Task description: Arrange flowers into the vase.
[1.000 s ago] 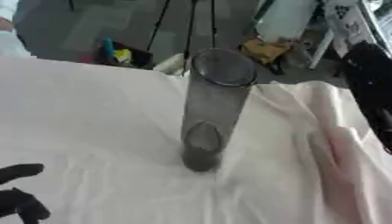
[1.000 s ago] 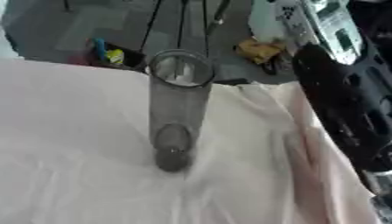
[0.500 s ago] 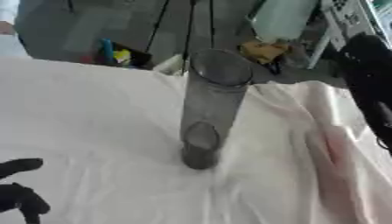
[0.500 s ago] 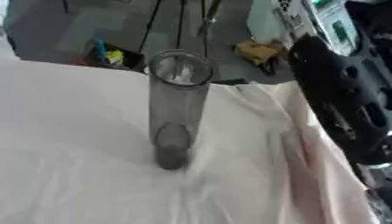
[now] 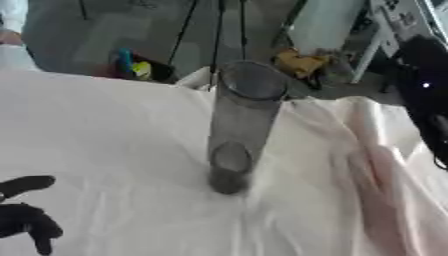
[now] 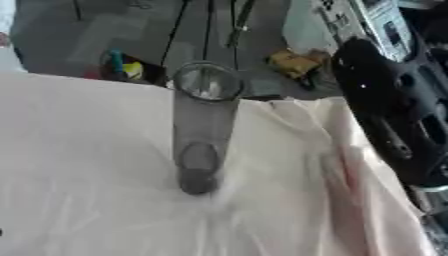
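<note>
The upright vase [image 5: 238, 125] stood mid-table, right of the slack-fingered, empty left hand [image 5: 24, 216]; the right arm [image 6: 398, 120] loomed nearer, its fingers unseen

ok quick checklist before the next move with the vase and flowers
1. Vase upright on the white cloth: ok.
2. Vase mouth unobstructed: ok, nothing sits over it.
3. Flowers in the vase: not ok, none inside.
4. Flower located: cannot tell; only a pinkish streak lies on the cloth at right.
5. Left hand free: ok, empty at lower left corner.
6. Right hand: cannot tell; only the dark right arm shows.
</note>
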